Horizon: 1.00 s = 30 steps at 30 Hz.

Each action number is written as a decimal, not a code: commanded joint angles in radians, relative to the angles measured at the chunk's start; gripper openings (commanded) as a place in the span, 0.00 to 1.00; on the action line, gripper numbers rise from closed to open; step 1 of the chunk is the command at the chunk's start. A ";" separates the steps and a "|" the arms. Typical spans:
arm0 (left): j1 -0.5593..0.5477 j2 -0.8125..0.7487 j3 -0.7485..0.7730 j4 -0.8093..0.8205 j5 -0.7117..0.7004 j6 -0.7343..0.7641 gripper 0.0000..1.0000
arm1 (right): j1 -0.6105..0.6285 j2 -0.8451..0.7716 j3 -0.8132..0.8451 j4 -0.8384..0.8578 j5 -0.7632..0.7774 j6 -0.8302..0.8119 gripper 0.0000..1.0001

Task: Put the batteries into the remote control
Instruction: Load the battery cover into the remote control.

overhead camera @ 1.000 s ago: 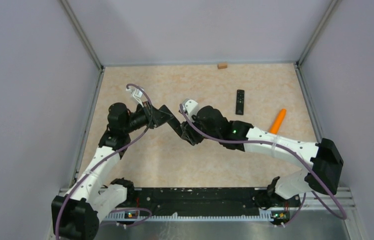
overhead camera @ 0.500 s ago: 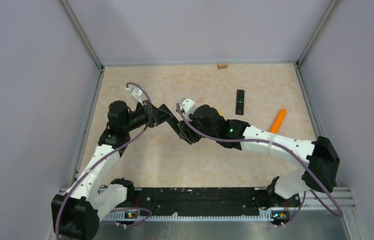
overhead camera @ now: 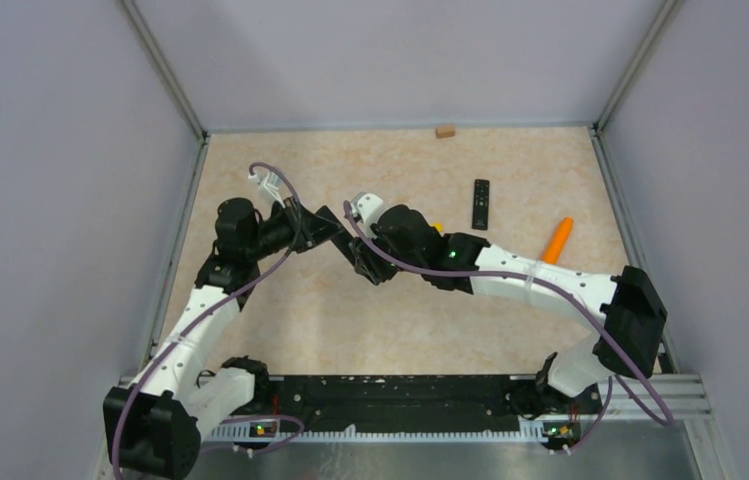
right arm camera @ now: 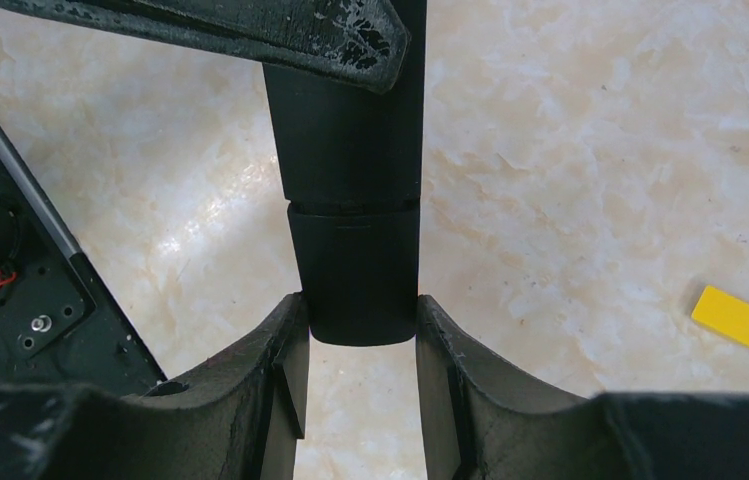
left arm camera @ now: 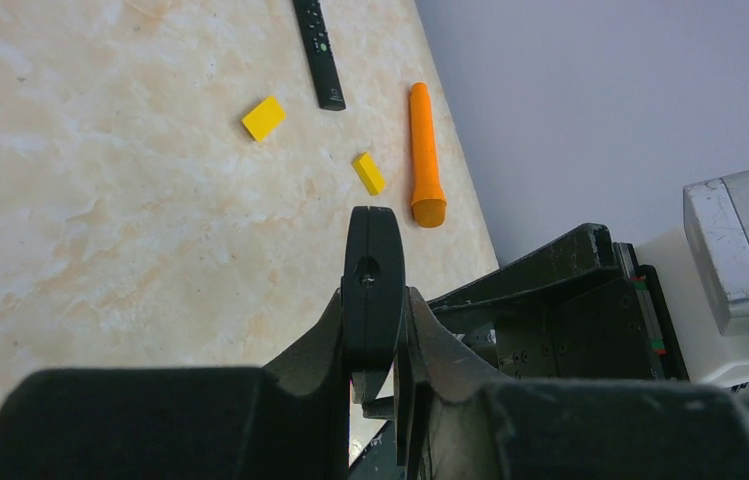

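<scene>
Mid-table, where the arms meet: from above, the left gripper (overhead camera: 335, 232) and the right gripper (overhead camera: 365, 262) are apart, and the black remote between them shows from that height.
Left fingers (left arm camera: 373, 270): closed on the held remote, seen end-on in the left wrist view. A pink speck shows low between them, too small to name.
Right fingers (right arm camera: 288, 340): closed on the held remote (right arm camera: 350, 200), one pad touching each long side of its near end.
Held remote: a black bar running straight away from the right fingers, with a seam crossing it just past the pads. Its far end is cut off by the frame edge and by a scuffed black part lying across it.
Second remote (overhead camera: 481, 203): flat on the table (overhead camera: 280, 330), right of the grippers and apart from both.
Orange stick (overhead camera: 557, 241): on the table further right, partly covered by the right arm from above.
Yellow blocks (left arm camera: 264, 117) (left arm camera: 370, 173): one left of the second remote's near end, one between it and the stick in the left wrist view, touching neither.
</scene>
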 commanded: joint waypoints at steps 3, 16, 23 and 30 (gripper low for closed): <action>-0.016 -0.015 0.060 0.071 0.116 -0.124 0.00 | 0.019 0.029 0.040 0.034 0.012 0.032 0.17; -0.017 -0.020 0.025 0.124 0.200 -0.206 0.00 | 0.019 0.061 0.072 0.069 0.016 0.060 0.20; -0.033 -0.024 -0.019 0.133 0.220 -0.188 0.00 | 0.018 0.097 0.137 0.080 0.041 0.039 0.21; -0.039 -0.015 -0.036 0.127 0.226 -0.167 0.00 | 0.017 0.099 0.164 0.126 0.054 0.046 0.20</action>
